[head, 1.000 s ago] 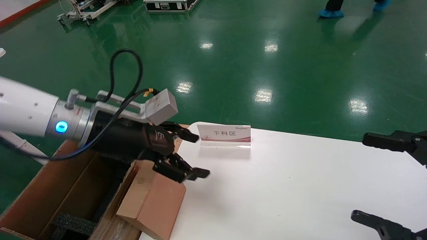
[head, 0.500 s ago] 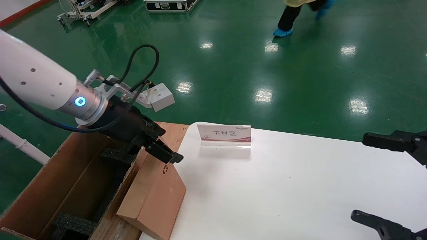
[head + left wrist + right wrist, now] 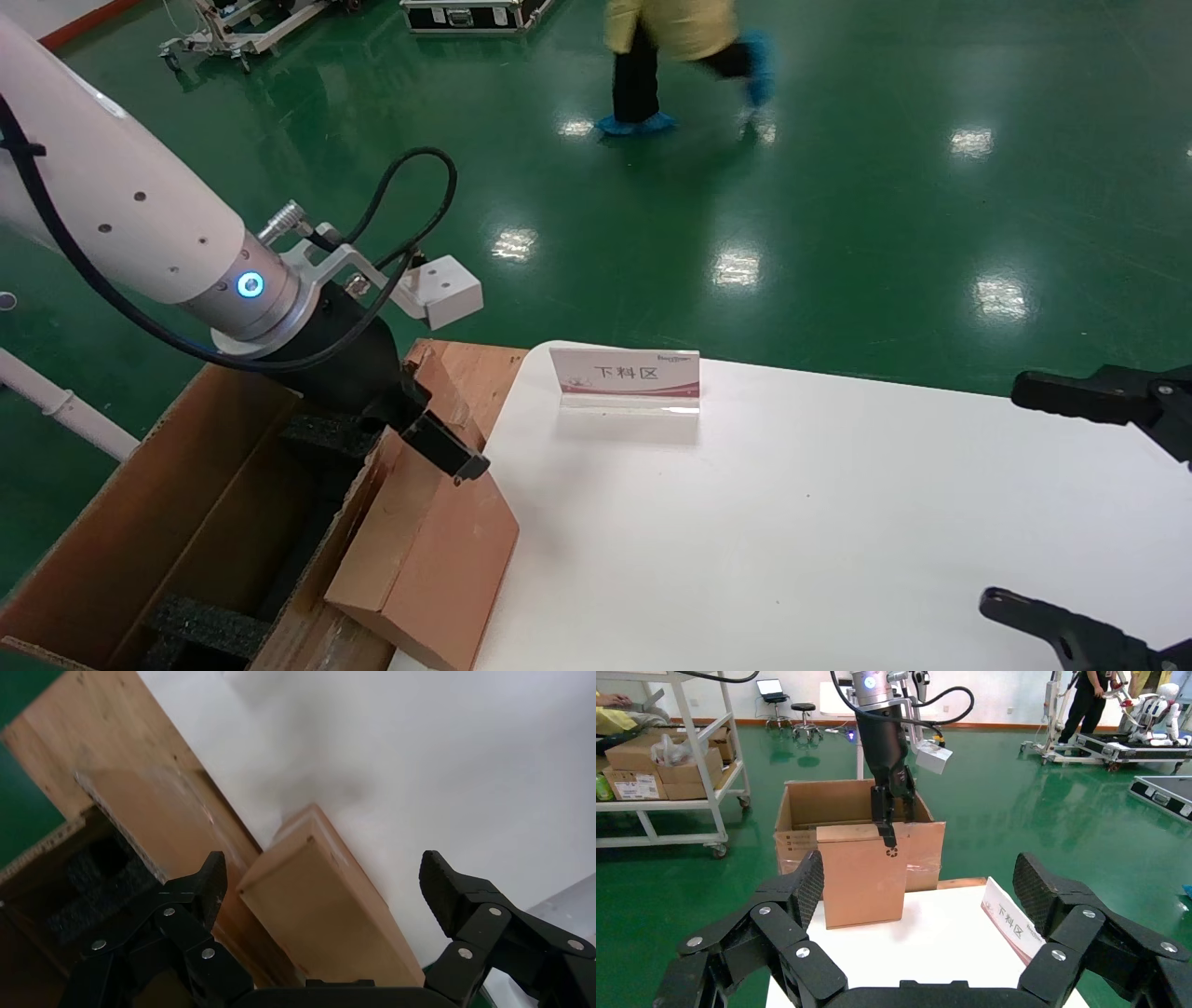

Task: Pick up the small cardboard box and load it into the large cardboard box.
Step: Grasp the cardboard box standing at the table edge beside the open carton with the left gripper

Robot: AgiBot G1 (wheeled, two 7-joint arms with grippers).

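The small cardboard box stands on edge at the table's left rim, leaning on a flap of the large cardboard box. It is pinkish-brown with a recycling mark on its face. My left gripper points down over its top edge. The jaws are open and straddle the narrow top; one finger stands clear of the front face, near the mark, the other is hidden behind. The large box is open, with black foam inside. My right gripper hangs open at the table's right end.
A white-and-red sign stands at the back of the white table. A person walks across the green floor beyond. A shelf cart with cartons stands past the large box.
My left gripper has turned from slanting down above the small box to pointing down over its top edge. The small box has not moved. The person has walked leftward.
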